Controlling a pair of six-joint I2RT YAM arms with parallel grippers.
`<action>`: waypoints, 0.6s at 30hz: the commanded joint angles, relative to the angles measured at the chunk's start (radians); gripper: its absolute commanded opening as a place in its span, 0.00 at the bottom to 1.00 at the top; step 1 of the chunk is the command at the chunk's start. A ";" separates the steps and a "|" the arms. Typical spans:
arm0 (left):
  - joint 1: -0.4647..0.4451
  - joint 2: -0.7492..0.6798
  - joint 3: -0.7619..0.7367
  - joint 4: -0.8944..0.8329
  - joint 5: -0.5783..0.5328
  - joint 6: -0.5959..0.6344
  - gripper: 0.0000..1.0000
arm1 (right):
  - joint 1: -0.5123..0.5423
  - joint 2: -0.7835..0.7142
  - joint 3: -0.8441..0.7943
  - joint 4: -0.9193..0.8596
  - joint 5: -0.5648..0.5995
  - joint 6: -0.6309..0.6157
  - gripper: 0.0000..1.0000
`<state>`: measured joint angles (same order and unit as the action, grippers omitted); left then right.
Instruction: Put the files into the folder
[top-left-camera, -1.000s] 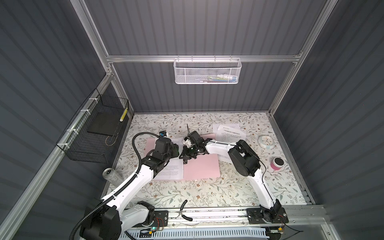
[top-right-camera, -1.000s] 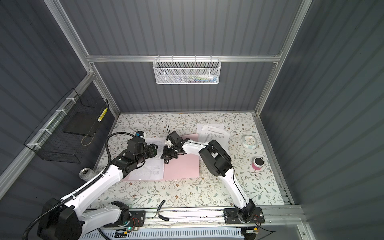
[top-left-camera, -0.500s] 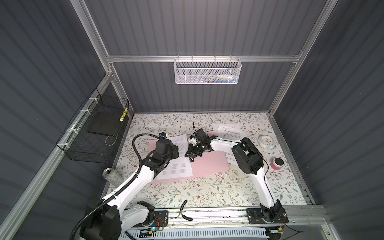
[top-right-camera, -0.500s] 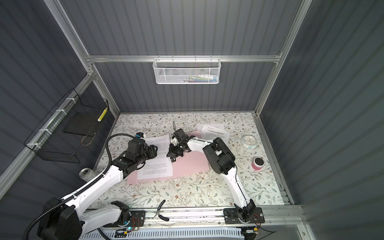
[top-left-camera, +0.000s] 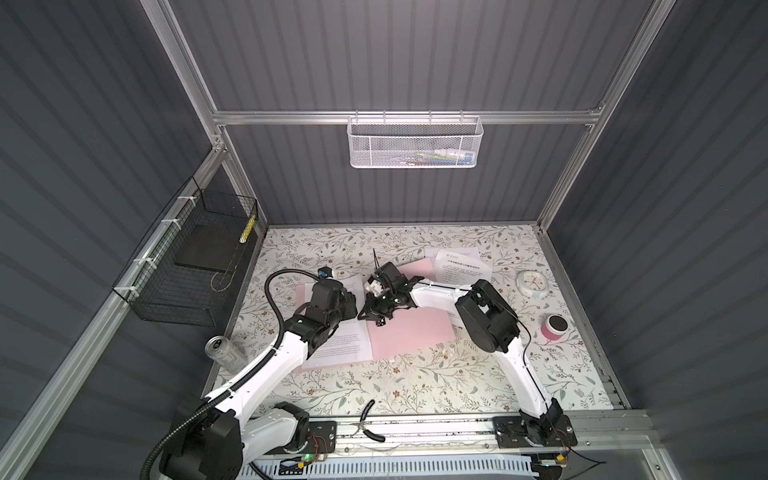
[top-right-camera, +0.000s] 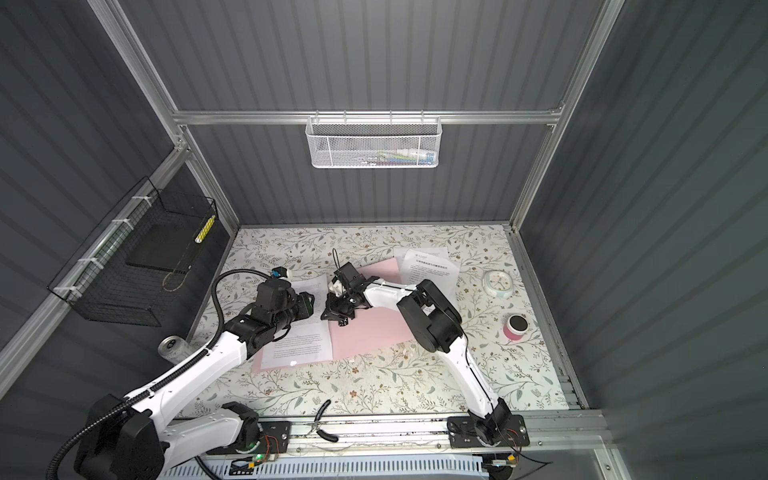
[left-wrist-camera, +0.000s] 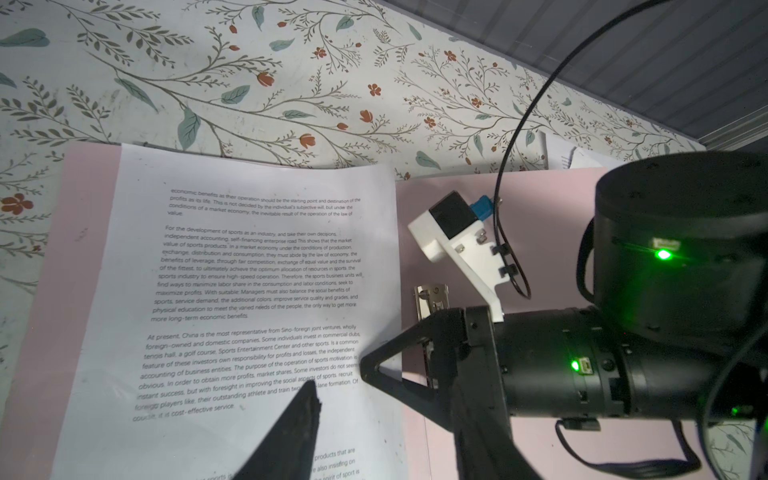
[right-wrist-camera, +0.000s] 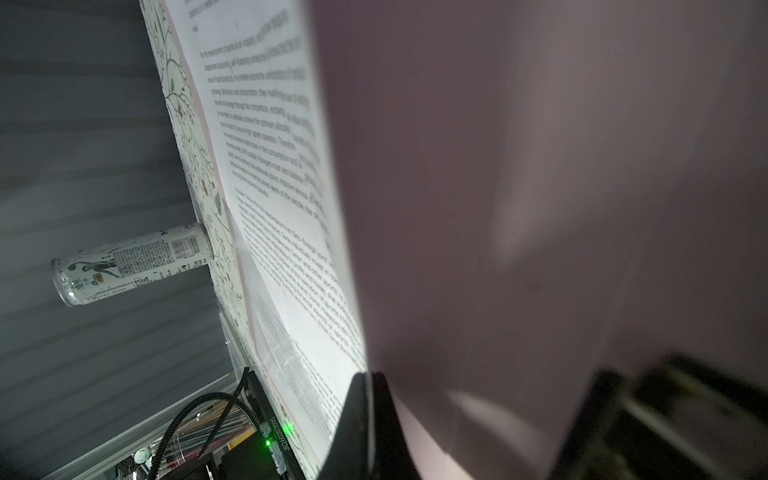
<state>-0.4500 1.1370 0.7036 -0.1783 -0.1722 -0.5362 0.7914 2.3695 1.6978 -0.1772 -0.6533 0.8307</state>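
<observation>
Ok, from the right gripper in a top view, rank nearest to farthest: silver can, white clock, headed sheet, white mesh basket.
From the right gripper, over the folder:
1. headed sheet, back right.
2. silver can, front left.
3. white clock, far right.
4. white mesh basket, hung high at the back.

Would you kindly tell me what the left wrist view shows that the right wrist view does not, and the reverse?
Only the left wrist view clearly shows the silver metal clip on the pale pink rectangular folder. Only the right wrist view shows a white printed drink can. Both share that folder, the white text-printed paper sheet lying on it, and the floral tablecloth.
</observation>
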 joint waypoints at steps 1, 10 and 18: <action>0.005 0.001 -0.014 0.004 -0.006 -0.012 0.53 | 0.006 0.032 0.026 0.008 0.001 0.025 0.00; 0.005 -0.006 -0.019 -0.004 -0.015 -0.007 0.53 | 0.009 0.050 0.056 0.011 0.015 0.049 0.00; 0.005 -0.007 -0.023 0.003 -0.017 -0.007 0.53 | 0.012 0.052 0.052 0.084 0.001 0.136 0.00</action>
<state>-0.4500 1.1370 0.6926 -0.1780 -0.1764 -0.5362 0.7959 2.3985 1.7302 -0.1417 -0.6498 0.9119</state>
